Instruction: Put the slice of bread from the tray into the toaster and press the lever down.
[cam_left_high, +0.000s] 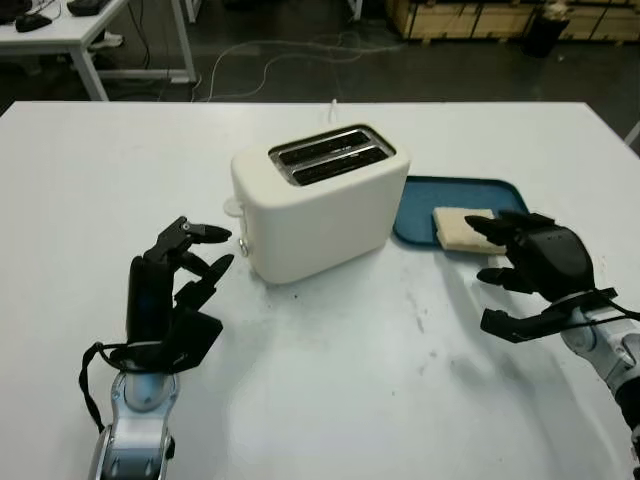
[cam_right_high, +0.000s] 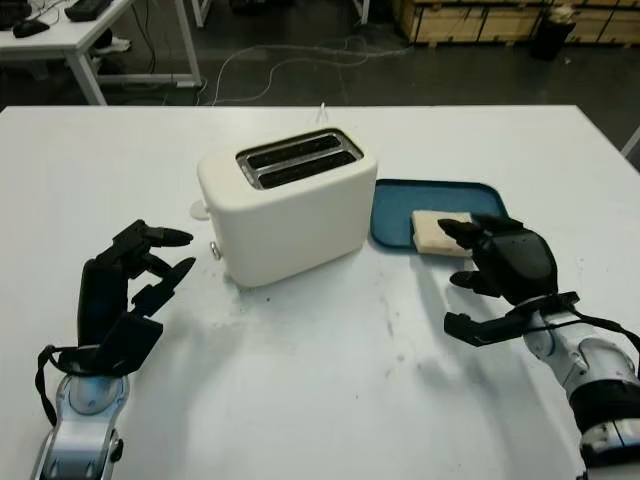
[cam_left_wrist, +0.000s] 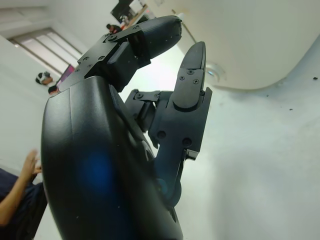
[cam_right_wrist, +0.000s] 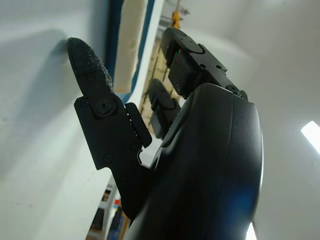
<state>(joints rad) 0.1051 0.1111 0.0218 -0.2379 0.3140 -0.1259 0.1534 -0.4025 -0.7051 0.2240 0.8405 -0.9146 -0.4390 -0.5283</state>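
White table (cam_left_high: 330, 400) is carrying a toaster (cam_left_high: 315, 205) beside a blue tray (cam_left_high: 455, 205) holding the bread (cam_left_high: 458, 228). Right hand (cam_left_high: 535, 270) is hovering open just before the bread; left hand (cam_left_high: 175, 295) is standing upright, empty, fingers loosely bent.

White table (cam_left_high: 330, 400) with a toaster and a tray.
The cream toaster (cam_left_high: 318, 205) stands near the middle, slots up. Just beside it on the right lies the blue tray (cam_left_high: 420, 205), flat on the tabletop. A few small dark specks mark the surface in front of the toaster.
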